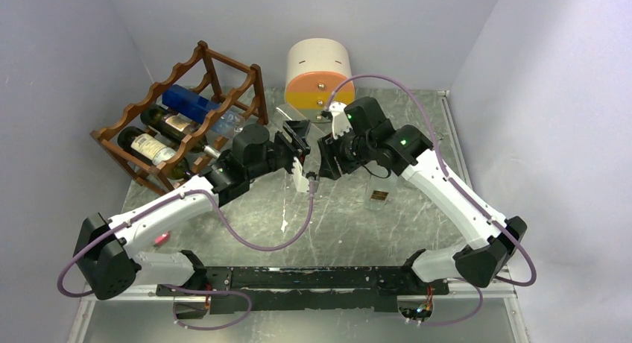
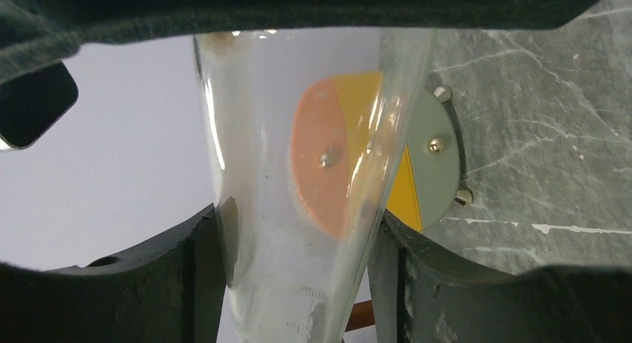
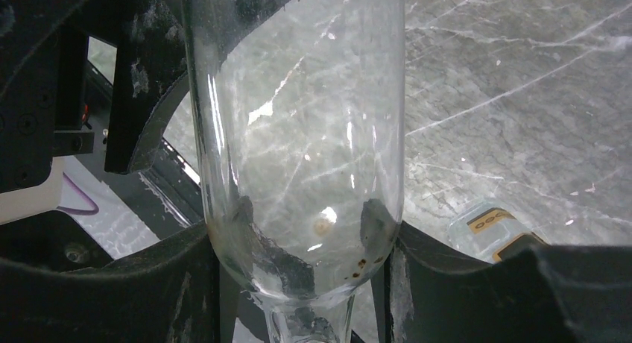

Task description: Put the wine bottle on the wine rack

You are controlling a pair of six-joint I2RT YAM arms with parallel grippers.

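A clear glass wine bottle (image 2: 283,171) hangs above the table centre, held from both sides. My left gripper (image 2: 298,231) is shut on it, both pads pressed flat on the tapering glass. From the other side my right gripper (image 3: 302,238) is shut on the bottle's (image 3: 298,134) rounded shoulder, with dark contact patches on each side. In the top view the two grippers (image 1: 298,153) (image 1: 328,153) face each other and the glass barely shows between them. The reddish-brown wine rack (image 1: 153,89) stands at the far left, behind my left arm.
The rack holds a blue bottle (image 1: 190,103) and two dark labelled bottles (image 1: 168,123) (image 1: 149,145). A cream-and-orange drawer box (image 1: 319,71) stands at the back centre. A small clear container with a brown label (image 1: 378,195) lies on the marble table beside my right arm.
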